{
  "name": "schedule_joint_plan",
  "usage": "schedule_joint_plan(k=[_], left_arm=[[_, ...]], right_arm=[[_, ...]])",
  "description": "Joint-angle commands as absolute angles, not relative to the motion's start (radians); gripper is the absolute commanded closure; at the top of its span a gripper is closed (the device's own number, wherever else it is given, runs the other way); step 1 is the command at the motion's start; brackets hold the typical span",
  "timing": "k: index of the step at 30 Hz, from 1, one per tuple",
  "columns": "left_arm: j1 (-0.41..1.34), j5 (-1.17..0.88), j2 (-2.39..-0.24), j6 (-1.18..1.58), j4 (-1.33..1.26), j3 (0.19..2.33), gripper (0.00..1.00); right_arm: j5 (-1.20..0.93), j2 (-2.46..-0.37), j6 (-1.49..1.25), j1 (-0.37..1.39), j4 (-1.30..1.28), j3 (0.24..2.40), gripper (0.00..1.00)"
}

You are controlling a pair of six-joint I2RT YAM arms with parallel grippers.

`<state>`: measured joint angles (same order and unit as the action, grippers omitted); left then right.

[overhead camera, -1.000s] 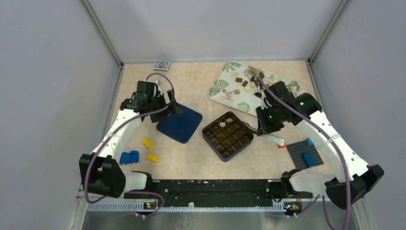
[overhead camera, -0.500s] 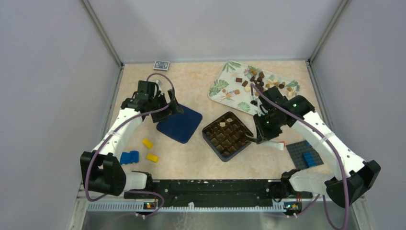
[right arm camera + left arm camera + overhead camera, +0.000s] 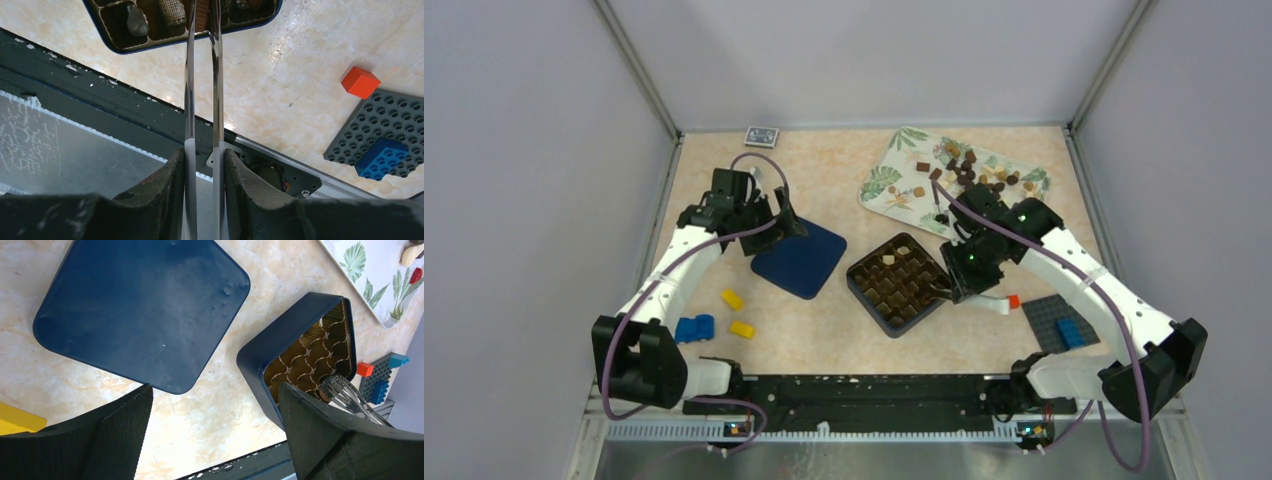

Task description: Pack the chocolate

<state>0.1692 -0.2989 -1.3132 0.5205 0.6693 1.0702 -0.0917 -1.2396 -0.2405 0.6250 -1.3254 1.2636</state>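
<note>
Chocolate pieces (image 3: 969, 170) lie scattered on the leaf-patterned tray (image 3: 894, 190); more sit in the cells of the open dark blue box (image 3: 899, 283). My right gripper (image 3: 962, 278) is shut on metal tongs (image 3: 190, 75). Their tips reach into the box (image 3: 150, 47), near its right corner, with a light brown chocolate (image 3: 201, 17) between the arms. My left gripper (image 3: 215, 395) is open and empty, hovering over the blue lid (image 3: 145, 310), which lies flat left of the box (image 3: 280, 345).
A red brick (image 3: 1014, 300) and a grey baseplate (image 3: 1049, 318) with blue bricks lie right of the box. Two yellow bricks (image 3: 732, 298) and a blue brick (image 3: 694, 328) lie front left. A card deck (image 3: 761, 135) sits at the back. The black rail (image 3: 854, 385) runs along the near edge.
My right arm has moved slightly nearer and lower, keeping the tongs at the box. The tong arms have spread slightly. The left arm has not moved.
</note>
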Motion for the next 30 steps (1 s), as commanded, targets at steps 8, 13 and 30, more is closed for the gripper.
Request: schedule_joint_plan(k=[8, 13, 30], left_arm=[[0.164, -0.305, -1.311, 0.502, 0.623, 1.054, 0.01], [0.164, -0.308, -1.316, 0.5, 0.615, 1.049, 0.01], [0.164, -0.284, -1.305, 0.497, 0.645, 1.07, 0.01]], right_arm=[[-0.063, -1.251, -0.258, 0.638, -1.326, 1.367, 0.69], [-0.07, -1.248, -0.252, 0.638, -1.346, 1.431, 0.93], [0.209, -1.505, -0.275, 0.46, -0.864, 1.582, 0.9]])
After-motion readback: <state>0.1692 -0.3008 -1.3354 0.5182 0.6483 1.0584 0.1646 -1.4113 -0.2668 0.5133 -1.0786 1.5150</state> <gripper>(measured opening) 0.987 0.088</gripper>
